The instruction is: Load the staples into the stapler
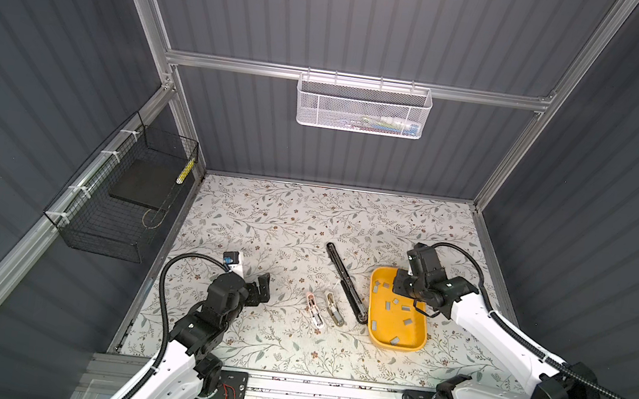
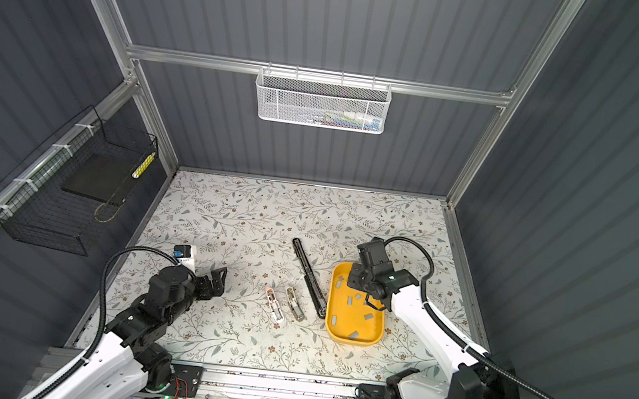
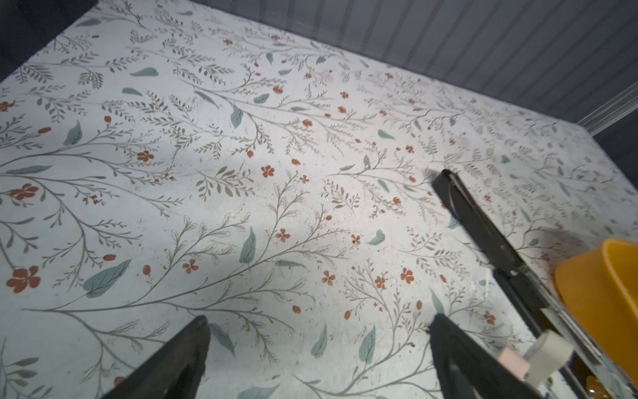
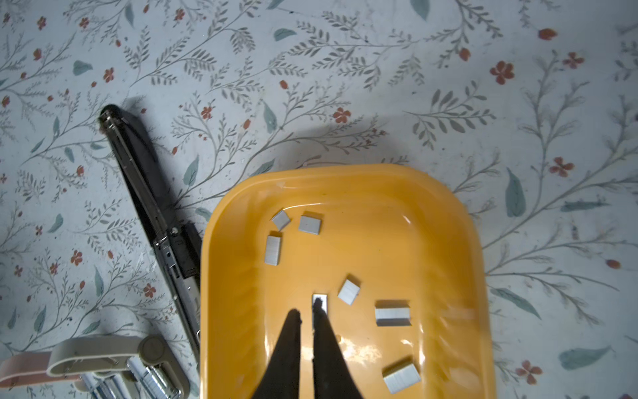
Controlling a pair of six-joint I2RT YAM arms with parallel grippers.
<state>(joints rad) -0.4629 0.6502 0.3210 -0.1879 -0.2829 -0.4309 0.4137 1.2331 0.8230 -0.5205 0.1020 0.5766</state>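
Two grippers: right gripper (image 4: 306, 311) slit-narrow, nothing between, low in one yellow tray (image 4: 448, 241), tip at one of nine loose staples (image 4: 392, 312); left gripper (image 3: 317, 331) wide, empty, over table (image 3: 241, 207); three beside tray: black stapler (image 1: 344, 281), beige stapler (image 1: 334, 309), pink stapler (image 1: 314, 313)

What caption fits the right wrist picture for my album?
Right end effector poised over staples in a yellow tray, a black stapler beside it.
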